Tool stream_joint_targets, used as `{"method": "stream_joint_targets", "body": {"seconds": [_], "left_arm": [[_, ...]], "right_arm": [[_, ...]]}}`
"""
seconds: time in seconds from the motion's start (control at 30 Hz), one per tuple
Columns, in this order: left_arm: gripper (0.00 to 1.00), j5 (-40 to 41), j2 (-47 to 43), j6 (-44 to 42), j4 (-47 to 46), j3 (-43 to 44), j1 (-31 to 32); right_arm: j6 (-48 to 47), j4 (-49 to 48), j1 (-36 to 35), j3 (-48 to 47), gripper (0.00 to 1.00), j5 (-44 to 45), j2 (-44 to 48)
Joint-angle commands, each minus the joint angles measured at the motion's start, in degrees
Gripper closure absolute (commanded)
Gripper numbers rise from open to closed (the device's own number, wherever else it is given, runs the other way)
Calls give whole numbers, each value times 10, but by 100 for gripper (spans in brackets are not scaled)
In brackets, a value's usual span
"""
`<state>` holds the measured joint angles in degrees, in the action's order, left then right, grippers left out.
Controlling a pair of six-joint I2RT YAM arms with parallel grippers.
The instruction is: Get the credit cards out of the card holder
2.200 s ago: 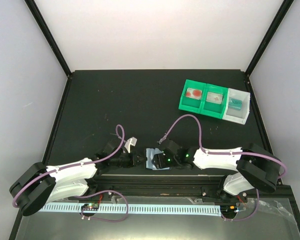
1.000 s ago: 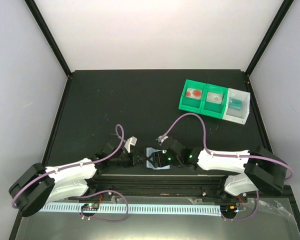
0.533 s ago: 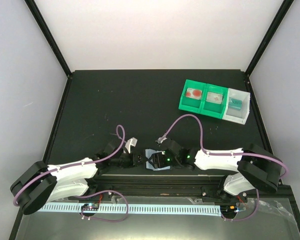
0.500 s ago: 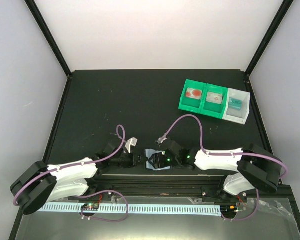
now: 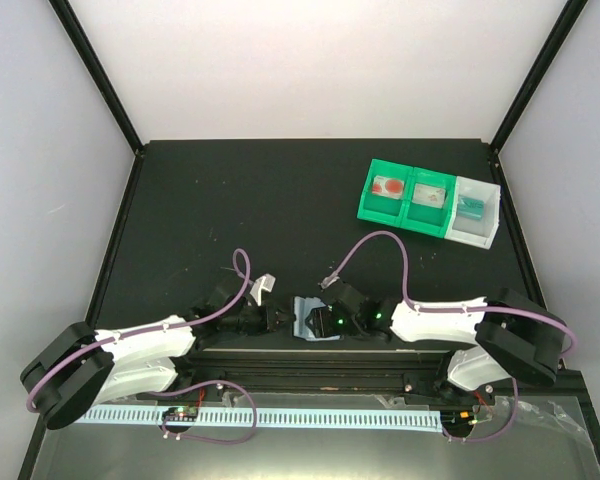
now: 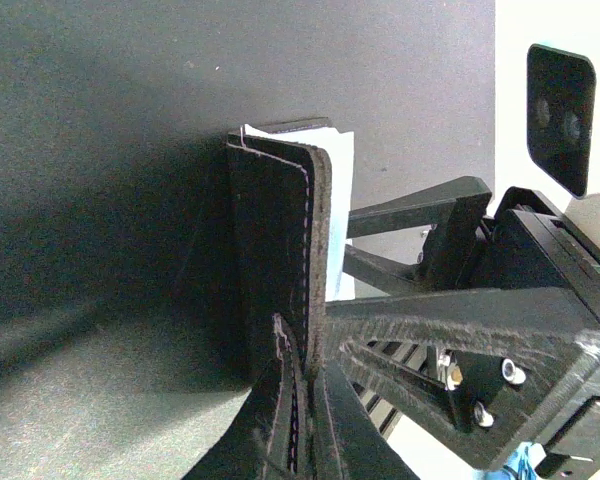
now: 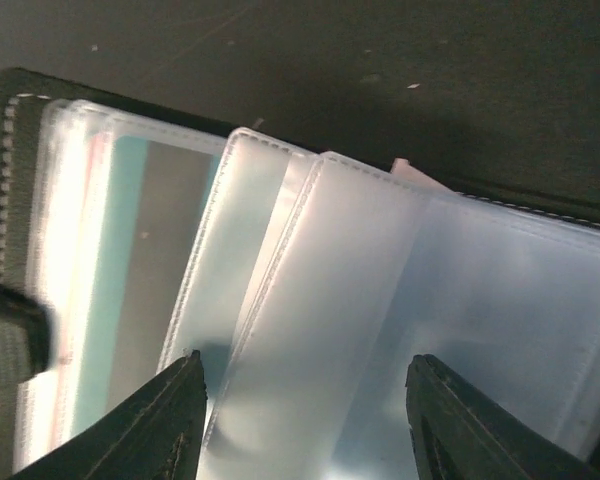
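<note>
- Card holder [image 5: 303, 310]: lies open at 6 o'clock on the black table [image 5: 280, 200], close to the near edge, between the two grippers. Pale blue inner panels face up in the top view.
- Black cover [image 6: 275, 250]: in the left wrist view one flap stands on edge, with stitching along its rim. A pale panel shows just behind it towards 3 o'clock.
- Left gripper [image 5: 283, 320]: at 9 o'clock of the card holder. Its jaws are pinched narrow on a stitched black strip of the card holder, which runs down to 6 o'clock of the left wrist view.
- Right gripper [image 7: 302, 370]: at 3 o'clock of the card holder. Its jaws stand apart and nothing is clamped. Its two dark fingers [image 7: 170, 410] hang over the fanned sleeves; whether the tips touch them cannot be told.
- Clear sleeves [image 7: 360, 300]: several plastic leaves fan out from the holder and overlap one another. They fill most of the right wrist view.
- Credit cards: one teal card [image 7: 125, 290] with a grey band sits inside a sleeve at 9 o'clock of the fan. Whether the other sleeves hold cards cannot be told.
- Camera housing [image 6: 560, 120]: white, with a dark lens window, on the right arm at 2 o'clock of the left wrist view.
- Tray [image 5: 385, 220]: two green compartments and one white, at 2 o'clock on the table, well apart from the card holder. Each compartment holds small items too small to identify.
- Purple cables [image 5: 380, 237]: these loop over both arms.
</note>
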<state>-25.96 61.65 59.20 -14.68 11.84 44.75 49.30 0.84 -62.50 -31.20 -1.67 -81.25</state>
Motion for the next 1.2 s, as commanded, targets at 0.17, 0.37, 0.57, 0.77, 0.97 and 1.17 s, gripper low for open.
{"method": "stream_joint_targets", "body": {"seconds": [0.17, 0.37, 0.57, 0.77, 0.97, 1.17], "left_arm": [[98, -16, -4, 0, -35, 1, 5], [98, -15, -7, 0, -33, 0, 5], [98, -13, -10, 0, -30, -1, 5], [98, -13, -11, 0, -27, 2, 5], [98, -13, -11, 0, -24, 4, 5], [99, -11, -13, 0, -21, 5, 5]], "right_arm": [[26, 106, -1, 3, 48, 107, 89], [20, 106, -1, -10, 48, 85, 126], [8, 41, -1, 5, 49, 44, 148], [0, -3, -1, 9, 45, 7, 117], [4, -29, -2, 3, 40, -23, 67], [11, -26, -3, -2, 34, -29, 30]]}}
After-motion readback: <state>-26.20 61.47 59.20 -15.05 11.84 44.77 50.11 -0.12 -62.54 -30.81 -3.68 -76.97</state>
